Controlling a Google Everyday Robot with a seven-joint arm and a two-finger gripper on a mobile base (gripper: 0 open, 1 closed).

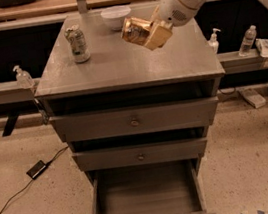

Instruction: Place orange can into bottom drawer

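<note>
The orange can (133, 29), shiny orange-gold and dented, is held in my gripper (145, 32) above the back right part of the grey cabinet top (117, 63). The gripper is shut on the can, with a tan finger (157, 35) against its right side. The bottom drawer (146, 198) stands pulled open below, its inside bare. The two shallower upper drawers (134, 122) are shut.
A green-and-white can (77, 43) stands at the back left of the cabinet top. A white bowl (116, 16) sits at the back. Small bottles (22, 77) stand on ledges to both sides. A cable and a black box (36, 169) lie on the floor at left.
</note>
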